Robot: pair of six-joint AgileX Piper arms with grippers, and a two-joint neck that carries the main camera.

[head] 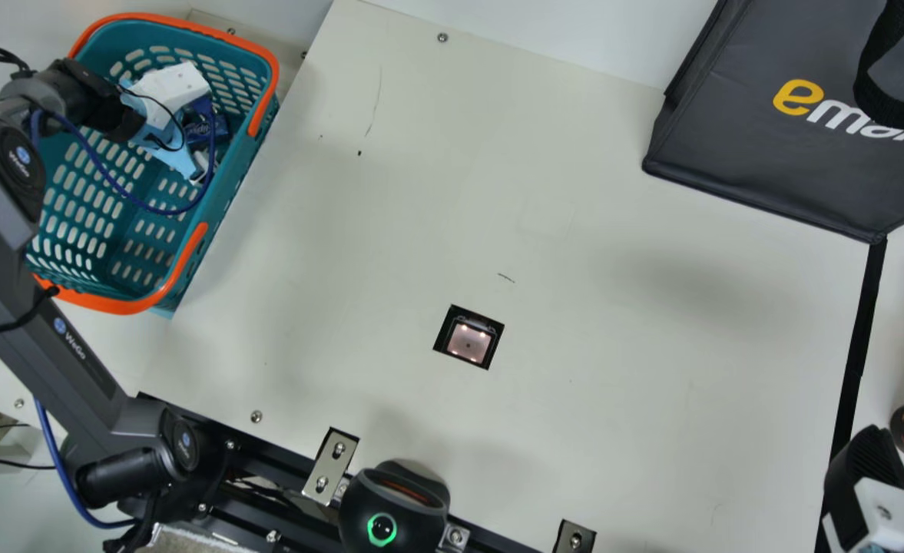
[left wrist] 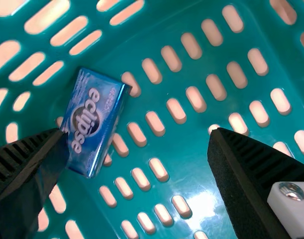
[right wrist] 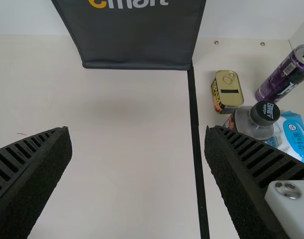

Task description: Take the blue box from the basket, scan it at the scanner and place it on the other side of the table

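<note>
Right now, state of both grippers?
Left gripper: open in the basket, blue box not gripped.
Right gripper: open over the table, holding nothing.

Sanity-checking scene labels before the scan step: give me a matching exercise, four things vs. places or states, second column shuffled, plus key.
Things:
1. Shiny blue rectangular box
2. Left gripper
3. Square black-framed scanner window
4. Gold-topped rectangular metal tin

Places/states:
A. Lit, set into the cream table
B. Lying in the teal plastic basket
C. Beside the long black strip
D. Open, fingers apart

Pairs: 1-B, 2-D, 3-A, 4-C
</note>
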